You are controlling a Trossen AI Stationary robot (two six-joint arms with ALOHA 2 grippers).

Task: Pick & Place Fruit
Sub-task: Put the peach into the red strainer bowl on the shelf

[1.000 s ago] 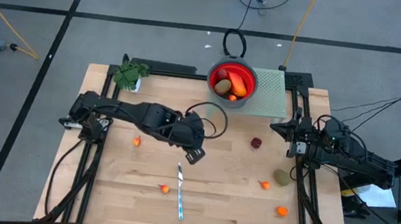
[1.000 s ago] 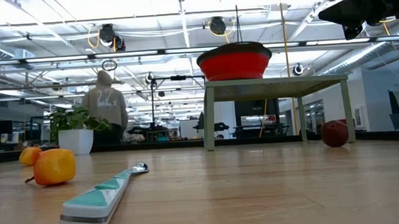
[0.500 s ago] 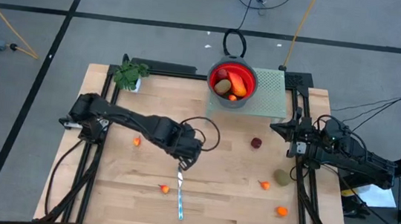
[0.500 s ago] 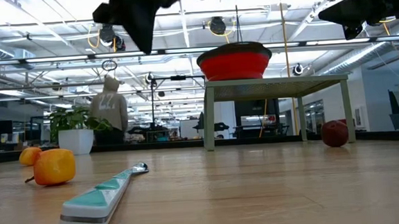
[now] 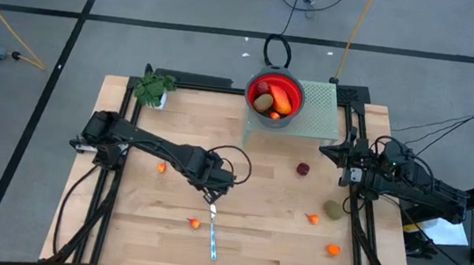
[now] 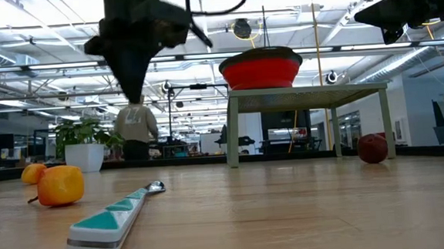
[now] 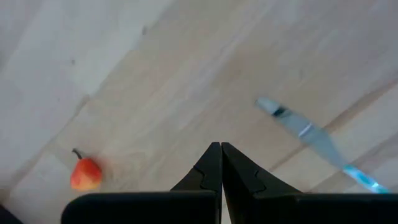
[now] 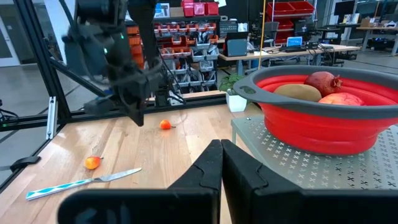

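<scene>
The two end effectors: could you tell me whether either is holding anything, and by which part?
Nothing is held. The left end effector is shut and empty above the knife; the right end effector is shut and empty.

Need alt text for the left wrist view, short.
The left gripper hangs over the bare wooden table, its two dark fingers shut. A small orange toy fruit with a stem lies to one side, a slim silver knife with a teal handle to the other.

A slim silver knife with a teal-and-white handle (image 5: 212, 230) is laid flat on the pale wooden table (image 5: 260, 250). A small green leafy plant in a white pot (image 5: 153, 88) is set at one far corner, and a perforated grey metal stand (image 5: 320, 111) toward the other. A person in a grey top (image 6: 133, 128) is seen in the room beyond.
</scene>
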